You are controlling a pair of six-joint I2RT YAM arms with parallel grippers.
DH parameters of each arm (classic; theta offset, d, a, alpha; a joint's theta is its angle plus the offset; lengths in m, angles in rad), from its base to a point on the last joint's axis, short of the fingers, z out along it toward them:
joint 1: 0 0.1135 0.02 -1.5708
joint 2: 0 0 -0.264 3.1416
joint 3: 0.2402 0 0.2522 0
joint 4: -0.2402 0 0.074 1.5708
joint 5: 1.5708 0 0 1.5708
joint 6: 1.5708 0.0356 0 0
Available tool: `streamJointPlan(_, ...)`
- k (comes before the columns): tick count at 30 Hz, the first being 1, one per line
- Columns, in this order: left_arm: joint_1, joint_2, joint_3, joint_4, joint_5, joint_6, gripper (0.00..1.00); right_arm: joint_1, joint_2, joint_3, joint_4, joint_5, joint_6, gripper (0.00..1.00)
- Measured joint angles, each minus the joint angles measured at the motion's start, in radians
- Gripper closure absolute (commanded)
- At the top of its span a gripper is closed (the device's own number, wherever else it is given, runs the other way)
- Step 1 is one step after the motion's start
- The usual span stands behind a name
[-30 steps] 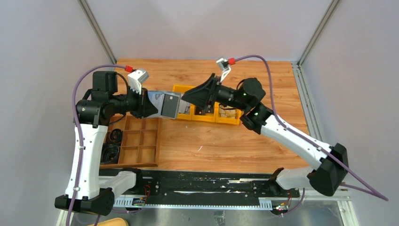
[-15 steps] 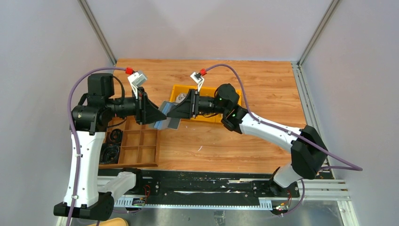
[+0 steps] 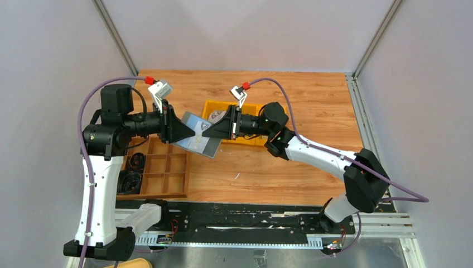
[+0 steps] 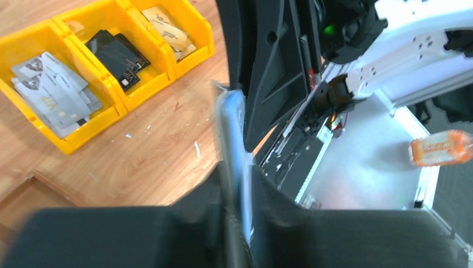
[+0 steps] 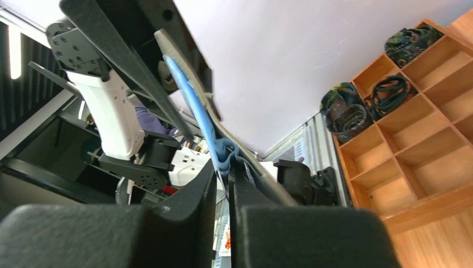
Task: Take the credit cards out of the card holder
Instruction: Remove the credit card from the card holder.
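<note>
The holder [image 3: 196,138] is a flat grey-blue wallet of soft material, lifted off the bench [image 3: 251,178] and hanging tilted between the two arms, above the gap between the tray [image 3: 187,167] and the yellow bins [image 3: 251,141]. From above, its broad face shows pale grey with a darker patch. Whether any card still sits in its pockets cannot be told. Both wrist views show it edge-on as a thin blue strip [image 4: 233,139], slightly curved.

The left fingers [image 4: 195,209] are nearly together, clamped on one edge of the holder, which stands up out of the narrow slot between them. The right fingers [image 5: 184,212] come in from the opposite side, also drawn close, and pinch the blue edge [image 5: 223,156] where the soft material bunches a little between them. In the top view the two sets of tips almost meet across the holder.

Loose cards [image 4: 50,89] lie in the bins: light grey ones in one compartment, tan ones [image 4: 167,28] in another.
</note>
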Motion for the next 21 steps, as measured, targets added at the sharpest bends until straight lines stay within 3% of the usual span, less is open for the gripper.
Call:
streamJointPlan(4,0.000,0.004,-0.011,0.008,-0.015,-0.012,0.39,0.000,-0.001,-0.001,0.056,-0.011,0.028,1.00)
streamJointPlan(6,0.000,0.005,-0.036,0.013,0.008,-0.014,0.39,0.001,-0.001,-0.001,0.067,-0.012,0.032,1.00)
streamJointPlan(8,0.000,0.004,-0.080,0.010,0.053,-0.020,0.45,0.002,-0.001,-0.001,0.068,-0.013,0.032,1.00)
streamJointPlan(10,0.000,0.006,-0.122,0.008,0.091,-0.020,0.59,0.002,-0.001,0.000,0.066,-0.014,0.031,1.00)
streamJointPlan(11,0.000,0.007,-0.132,0.005,0.100,-0.023,0.70,0.002,-0.001,0.000,0.064,-0.014,0.029,1.00)
streamJointPlan(14,0.001,0.011,-0.139,0.003,0.134,-0.025,0.87,0.001,-0.001,0.007,0.040,-0.017,0.016,0.94)
streamJointPlan(17,0.001,0.012,-0.125,-0.002,0.150,-0.034,0.91,0.000,-0.001,0.011,0.046,-0.023,0.018,0.82)
streamJointPlan(21,0.001,0.018,-0.102,0.001,0.167,-0.040,0.91,-0.006,-0.001,-0.002,0.121,-0.027,0.068,0.81)
